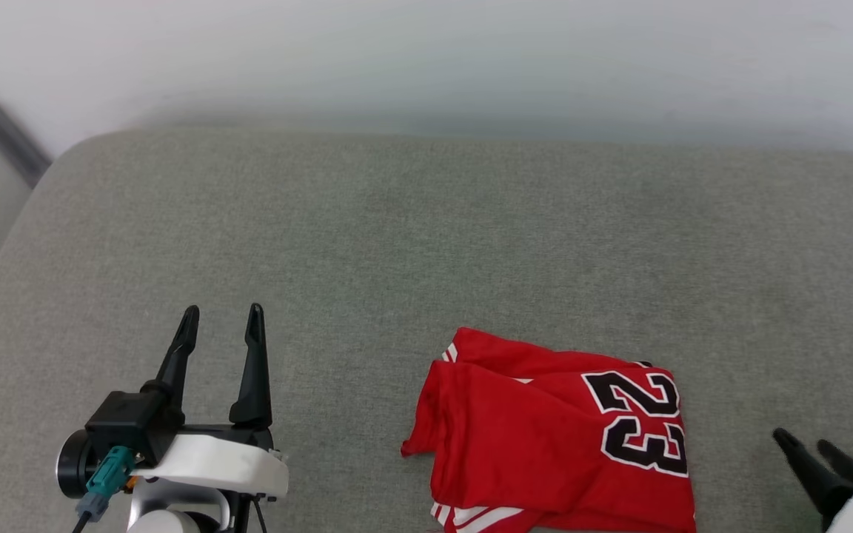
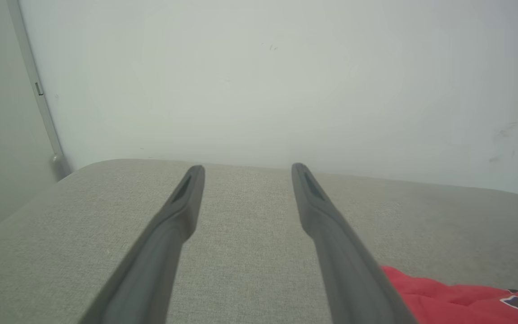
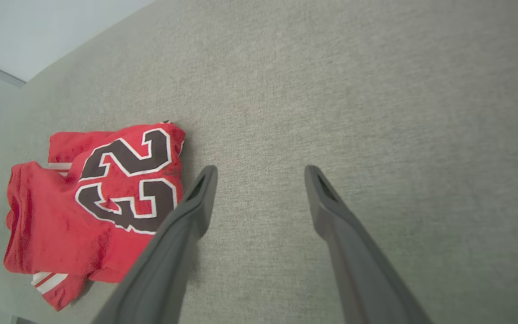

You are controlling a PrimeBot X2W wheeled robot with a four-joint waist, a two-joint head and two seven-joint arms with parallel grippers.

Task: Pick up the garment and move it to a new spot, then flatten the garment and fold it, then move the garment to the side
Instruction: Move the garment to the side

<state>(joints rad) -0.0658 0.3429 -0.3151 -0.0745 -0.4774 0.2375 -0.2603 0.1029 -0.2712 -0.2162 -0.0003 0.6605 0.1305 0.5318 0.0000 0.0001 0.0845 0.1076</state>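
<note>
Overhead, garment numerals whole; left wrist catches red edge.

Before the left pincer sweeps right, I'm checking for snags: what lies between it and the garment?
Just bare grey cushion between the left pincer and the garment, as the head view shows.

One garment, one grey cushion, two pairs of jaws.

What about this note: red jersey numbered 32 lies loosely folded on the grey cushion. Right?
No: the head view shows the number 23, not 32. The red jersey does lie loosely folded on the grey cushion.
</note>
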